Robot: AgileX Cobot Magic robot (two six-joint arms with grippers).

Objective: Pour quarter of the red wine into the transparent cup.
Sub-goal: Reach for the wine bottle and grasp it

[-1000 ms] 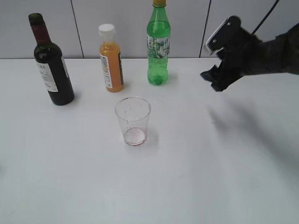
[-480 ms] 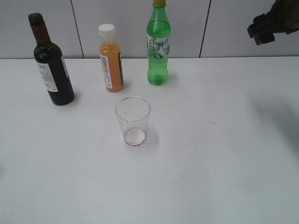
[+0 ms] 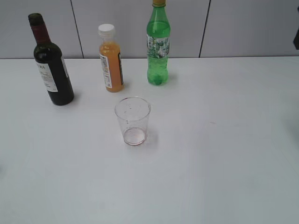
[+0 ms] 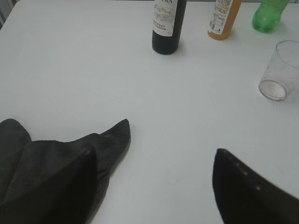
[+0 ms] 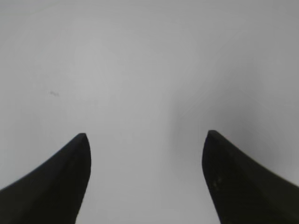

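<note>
The dark wine bottle (image 3: 52, 70) with maroon foil neck and white label stands upright at the back left of the white table (image 3: 224, 154). It also shows in the left wrist view (image 4: 167, 28). The transparent cup (image 3: 133, 120) with reddish residue at its base stands upright in the middle; it also shows in the left wrist view (image 4: 279, 70). My left gripper (image 4: 170, 144) is open and empty, high over the table, well short of the bottle. My right gripper (image 5: 145, 137) is open and empty over bare table. Only a dark sliver of the right arm (image 3: 296, 39) shows in the exterior view.
An orange juice bottle (image 3: 111, 58) with a white cap and a green soda bottle (image 3: 158, 44) stand upright behind the cup, near the grey back wall. They also show in the left wrist view: juice (image 4: 224, 18), soda (image 4: 268, 15).
The right arm has pulled up and to the right, from beside the green bottle almost out of the exterior view. Bottles and cup have not moved.
</note>
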